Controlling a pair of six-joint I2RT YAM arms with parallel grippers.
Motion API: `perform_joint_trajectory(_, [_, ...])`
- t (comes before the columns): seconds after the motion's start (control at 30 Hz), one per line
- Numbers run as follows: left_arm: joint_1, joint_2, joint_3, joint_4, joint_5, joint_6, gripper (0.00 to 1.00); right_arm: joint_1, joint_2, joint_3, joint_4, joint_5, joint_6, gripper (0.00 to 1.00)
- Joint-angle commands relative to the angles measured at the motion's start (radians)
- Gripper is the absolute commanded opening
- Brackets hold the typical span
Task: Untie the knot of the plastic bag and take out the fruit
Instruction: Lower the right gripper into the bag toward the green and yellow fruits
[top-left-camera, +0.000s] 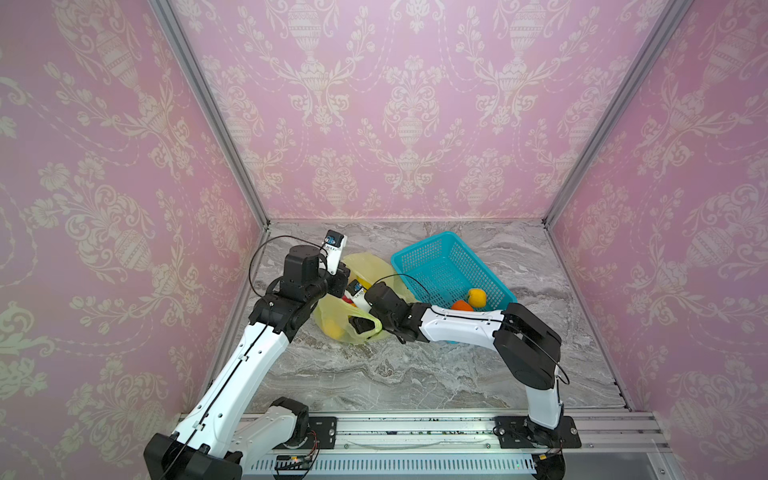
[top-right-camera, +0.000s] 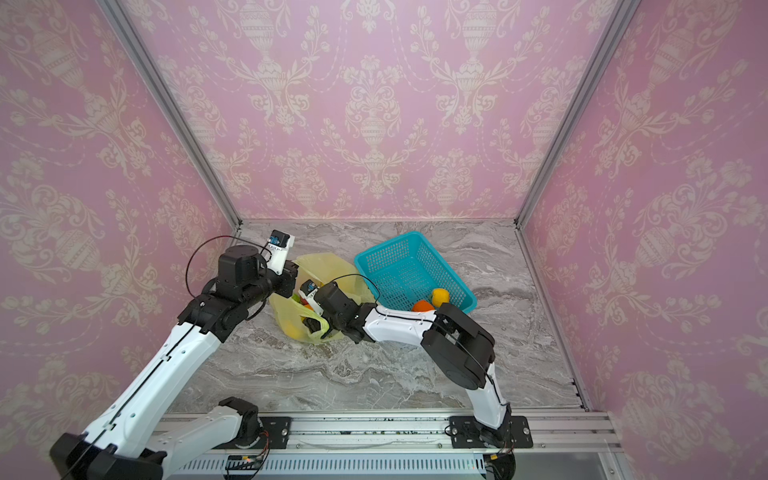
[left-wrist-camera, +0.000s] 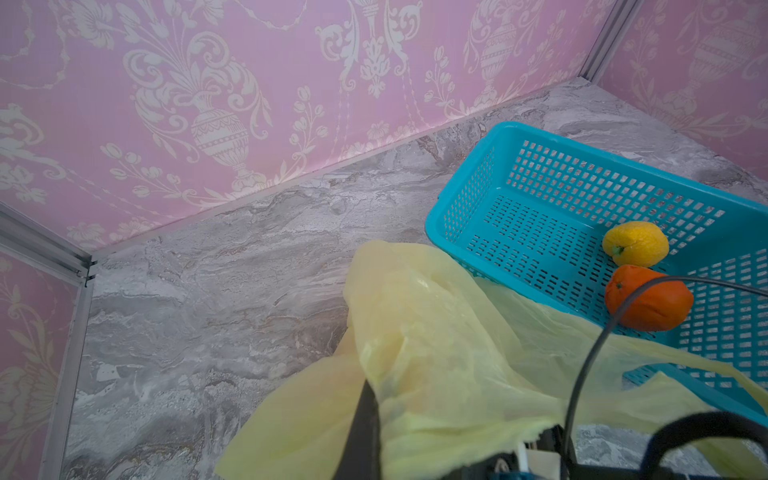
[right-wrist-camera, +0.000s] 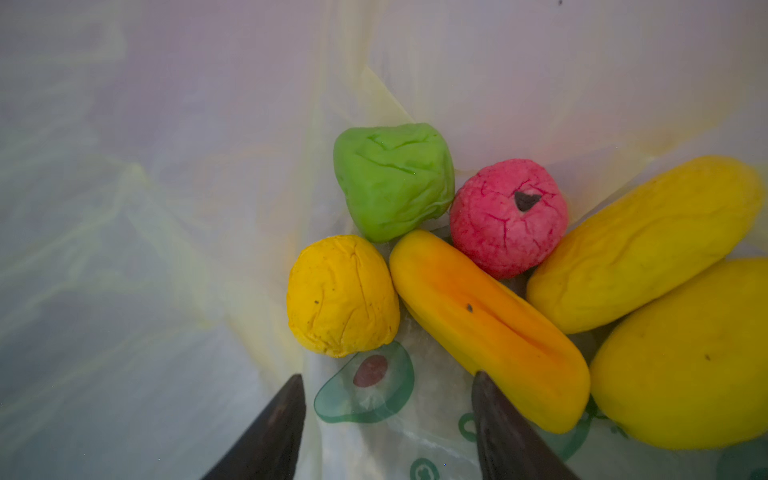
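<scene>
The yellow-green plastic bag (top-left-camera: 365, 264) (top-right-camera: 320, 266) lies left of the basket with its mouth held open. My left gripper (left-wrist-camera: 374, 399) is shut on the bag's upper edge, and plastic drapes over its dark finger (left-wrist-camera: 365, 432). My right gripper (right-wrist-camera: 387, 376) is inside the bag, open and empty, and shows dark in both top views (top-left-camera: 361, 326) (top-right-camera: 313, 324). Just beyond its fingertips lie several fruit: a green one (right-wrist-camera: 392, 180), a pink-red one (right-wrist-camera: 509, 216), a round yellow one (right-wrist-camera: 343, 295), an orange-yellow oblong one (right-wrist-camera: 486, 324) touching one finger, and yellow oblong ones (right-wrist-camera: 640, 245). The knot is out of view.
A teal mesh basket (top-left-camera: 432, 249) (top-right-camera: 374, 249) (left-wrist-camera: 465, 208) stands right of the bag, one corner touching it. It holds a yellow fruit (top-left-camera: 476, 297) (left-wrist-camera: 636, 244) and an orange fruit (top-left-camera: 462, 306) (left-wrist-camera: 648, 297). Pink walls close in the marble table (top-left-camera: 415, 374).
</scene>
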Motion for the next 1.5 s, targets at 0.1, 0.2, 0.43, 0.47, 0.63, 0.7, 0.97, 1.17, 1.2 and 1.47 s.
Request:
perform_joint_trajectory(0.1, [0.007, -0.024, -0.001, 0.015, 0.02, -0.005, 0.0, 0.004, 0.048, 0.036, 0.063, -0.071, 0.066, 0.67])
perform_joint_trajectory(0.2, [0.007, -0.027, -0.001, 0.018, 0.027, -0.006, 0.0, 0.004, 0.089, 0.066, 0.081, -0.106, 0.1, 0.58])
perform_joint_trajectory(0.43, [0.008, -0.028, -0.002, 0.021, 0.036, -0.008, 0.0, 0.004, 0.156, 0.111, 0.155, -0.231, 0.174, 0.63])
perform_joint_trajectory(0.47, [0.009, -0.028, -0.003, 0.02, 0.037, -0.008, 0.0, 0.005, 0.161, 0.113, 0.163, -0.236, 0.181, 0.65])
perform_joint_trajectory(0.63, [0.008, -0.028, -0.002, 0.02, 0.042, -0.009, 0.0, 0.003, 0.237, 0.21, 0.068, -0.192, 0.192, 0.71])
perform_joint_trajectory(0.7, [0.008, -0.029, -0.002, 0.02, 0.042, -0.009, 0.0, 0.002, 0.272, 0.249, 0.039, -0.186, 0.196, 0.72])
perform_joint_trajectory(0.97, [0.008, -0.027, -0.002, 0.021, 0.041, -0.009, 0.0, -0.001, 0.357, 0.361, -0.06, -0.183, 0.205, 0.68])
perform_joint_trajectory(1.17, [0.009, -0.026, -0.002, 0.019, 0.029, -0.008, 0.0, -0.001, 0.324, 0.34, -0.069, -0.174, 0.2, 0.52])
perform_joint_trajectory(1.2, [0.009, -0.026, -0.002, 0.018, 0.025, -0.008, 0.0, -0.001, 0.305, 0.324, -0.064, -0.171, 0.199, 0.49])
perform_joint_trajectory(1.47, [0.011, -0.023, -0.001, 0.015, 0.013, -0.008, 0.0, -0.001, 0.025, 0.067, 0.047, -0.125, 0.162, 0.39])
